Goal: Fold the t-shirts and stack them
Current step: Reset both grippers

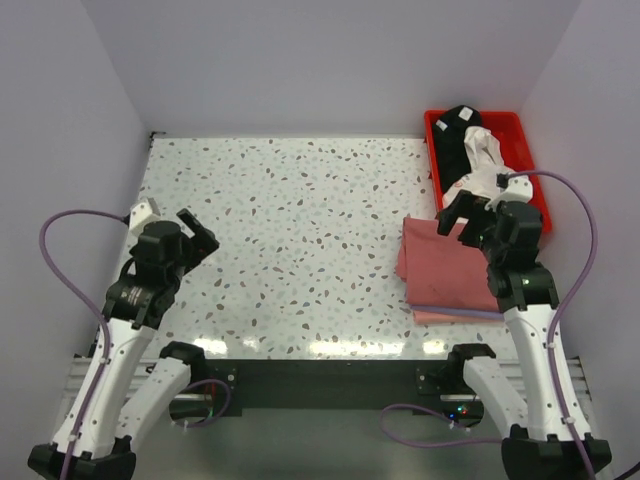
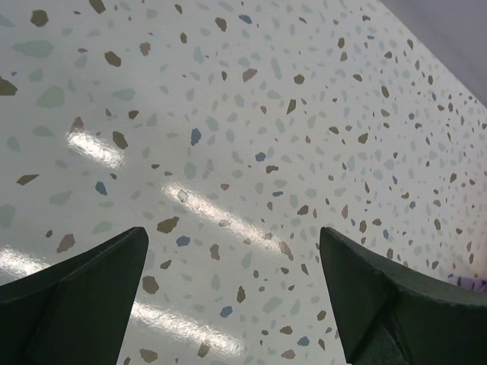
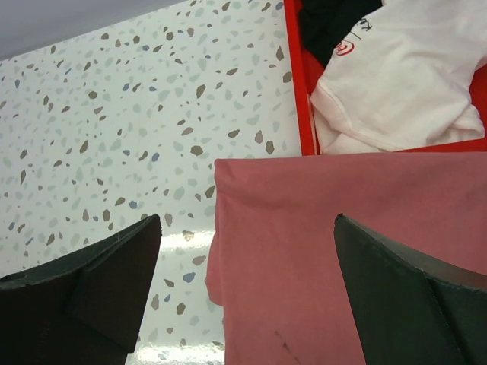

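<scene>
1. The right gripper (image 1: 462, 217) (image 3: 247, 219) holds its two dark fingers spread wide apart, with nothing clamped between them
2. Directly beneath it, and running back towards its arm's base, lies the dusty red cloth t-shirt (image 1: 440, 268) (image 3: 327, 258), folded into a flat rectangle
3. In the right wrist view that shirt's left edge passes under the gap between the fingers, so the left finger is over bare table and the right finger is over red cloth
4. At the stack's edge nearest the arm's base, a thin lavender cloth layer (image 1: 470, 311) and a pale pink cloth layer (image 1: 432, 318) peek out from under the red shirt; they are probably folded shirts too, though only slivers show
5. Just beyond the right gripper's fingertips stands the rectangular red plastic tray (image 1: 541, 200) (image 3: 303, 99), its near wall just beside the red shirt's far edge
6. Inside the tray, closest to the fingertips, is a crumpled white cloth t-shirt (image 1: 483, 155) (image 3: 396, 84) with a small round red print; farther back is a bunched black cloth t-shirt (image 1: 455, 140) (image 3: 327, 23)
7. The left gripper (image 1: 203, 232) (image 2: 233, 232) also has its fingers wide apart and empty
8. Below and ahead of it there is only the white speckled terrazzo-pattern table (image 1: 300, 230) (image 2: 251, 114); all the shirts are well apart from it, off to its right
</scene>
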`<move>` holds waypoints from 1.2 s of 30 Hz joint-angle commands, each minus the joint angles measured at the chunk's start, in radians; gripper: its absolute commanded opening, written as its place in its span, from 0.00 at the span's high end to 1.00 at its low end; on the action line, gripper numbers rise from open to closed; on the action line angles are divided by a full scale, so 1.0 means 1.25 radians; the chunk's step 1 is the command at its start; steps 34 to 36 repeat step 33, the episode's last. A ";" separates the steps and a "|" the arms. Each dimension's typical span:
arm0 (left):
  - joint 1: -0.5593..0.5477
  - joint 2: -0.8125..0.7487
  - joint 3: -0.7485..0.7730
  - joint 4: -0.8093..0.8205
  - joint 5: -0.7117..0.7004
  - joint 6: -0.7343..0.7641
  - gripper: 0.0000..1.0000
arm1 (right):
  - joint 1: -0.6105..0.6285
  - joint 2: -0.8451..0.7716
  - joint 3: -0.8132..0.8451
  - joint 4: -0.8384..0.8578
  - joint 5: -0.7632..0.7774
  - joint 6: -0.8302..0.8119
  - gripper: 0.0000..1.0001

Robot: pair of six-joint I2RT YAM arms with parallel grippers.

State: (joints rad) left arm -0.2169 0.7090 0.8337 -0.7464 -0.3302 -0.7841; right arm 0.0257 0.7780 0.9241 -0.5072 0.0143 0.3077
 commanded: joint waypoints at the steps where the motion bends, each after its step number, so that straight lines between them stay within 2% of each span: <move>1: 0.004 -0.052 0.051 -0.094 -0.126 -0.033 0.00 | -0.001 -0.008 -0.032 0.073 -0.035 0.005 0.01; 12: 0.004 -0.082 0.079 -0.161 -0.211 -0.049 0.00 | -0.001 -0.039 -0.117 0.120 -0.036 0.014 0.01; 18: 0.004 -0.109 0.071 -0.150 -0.240 -0.055 0.00 | -0.001 -0.070 -0.138 0.130 -0.016 0.015 0.01; 36: 0.004 -0.139 0.061 -0.159 -0.243 -0.061 0.00 | -0.001 -0.111 -0.148 0.139 -0.019 0.014 0.01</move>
